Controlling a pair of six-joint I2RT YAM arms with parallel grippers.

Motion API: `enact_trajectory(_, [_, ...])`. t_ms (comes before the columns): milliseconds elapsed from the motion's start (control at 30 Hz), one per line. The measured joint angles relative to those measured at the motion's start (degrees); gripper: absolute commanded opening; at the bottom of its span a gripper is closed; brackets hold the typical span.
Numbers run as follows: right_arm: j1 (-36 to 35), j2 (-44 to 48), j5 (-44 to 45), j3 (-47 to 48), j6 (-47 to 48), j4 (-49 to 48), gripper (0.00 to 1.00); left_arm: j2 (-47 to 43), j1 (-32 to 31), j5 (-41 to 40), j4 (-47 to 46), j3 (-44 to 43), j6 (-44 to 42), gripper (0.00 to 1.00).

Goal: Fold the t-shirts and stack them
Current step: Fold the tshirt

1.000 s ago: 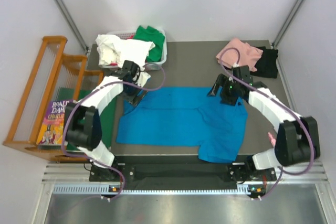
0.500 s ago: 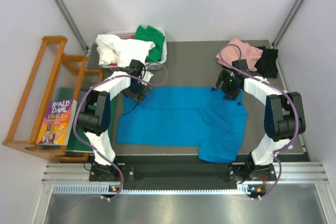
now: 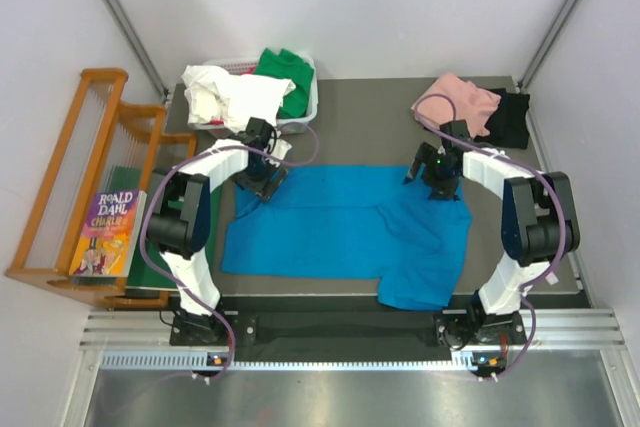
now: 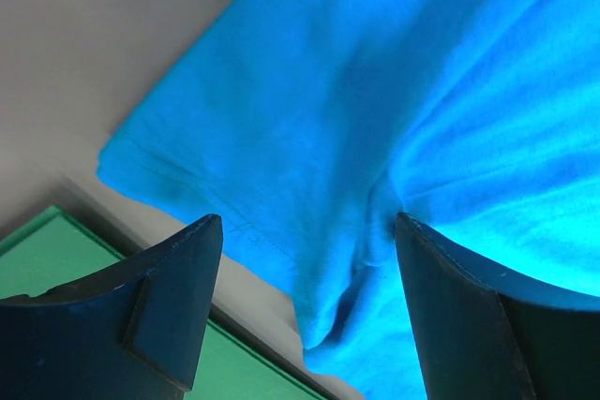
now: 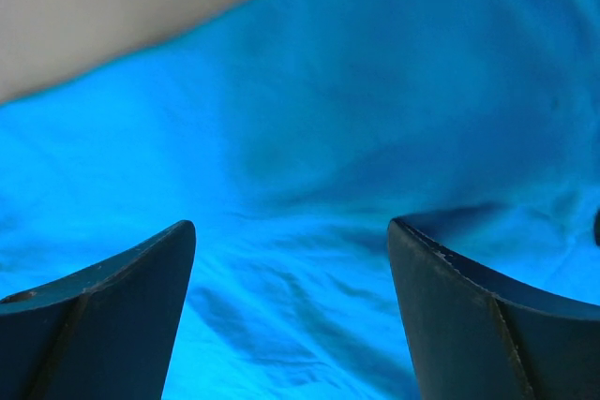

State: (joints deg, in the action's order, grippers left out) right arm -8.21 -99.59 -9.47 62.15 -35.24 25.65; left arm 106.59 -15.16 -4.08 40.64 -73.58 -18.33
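Observation:
A bright blue t-shirt (image 3: 345, 232) lies spread on the grey table (image 3: 365, 122), with one part folded over at the front right. My left gripper (image 3: 263, 181) is open right over the shirt's far left corner; in the left wrist view (image 4: 305, 231) a raised fold of blue cloth (image 4: 347, 259) lies between the fingers. My right gripper (image 3: 437, 185) is open over the shirt's far right corner, and blue cloth (image 5: 300, 185) fills the right wrist view between its fingers. Pink (image 3: 458, 102) and black (image 3: 512, 119) tees lie at the back right.
A white basket (image 3: 300, 119) at the back left holds white (image 3: 222, 92) and green (image 3: 285, 72) tees. A flat dark green board (image 3: 210, 232) lies along the table's left edge, also in the left wrist view (image 4: 131, 306). A wooden rack (image 3: 80, 182) with a book (image 3: 105, 232) stands to the left.
Both grippers have come down onto the blue shirt's far corners, the left moving mostly straight down, the right slightly nearer. The shirt has not visibly moved.

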Motion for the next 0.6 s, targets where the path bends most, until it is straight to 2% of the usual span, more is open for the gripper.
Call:
enact_trajectory(200, [0.5, 1.6, -0.1, -1.4, 0.8, 0.3, 0.84, 0.1, 1.0, 2.0, -0.3, 0.5, 0.4, 0.79])
enact_trajectory(300, [0.8, 2.1, -0.2, -1.4, 1.0, 0.6, 0.85, 1.6, 3.5, 3.6, -0.9, -0.3, 0.9, 0.79])
enact_trajectory(600, [3.0, 5.1, -0.2, -2.9, 1.7, 0.9, 0.88, 9.1, 10.8, 8.6, 1.4, -10.2, 2.8, 0.78])
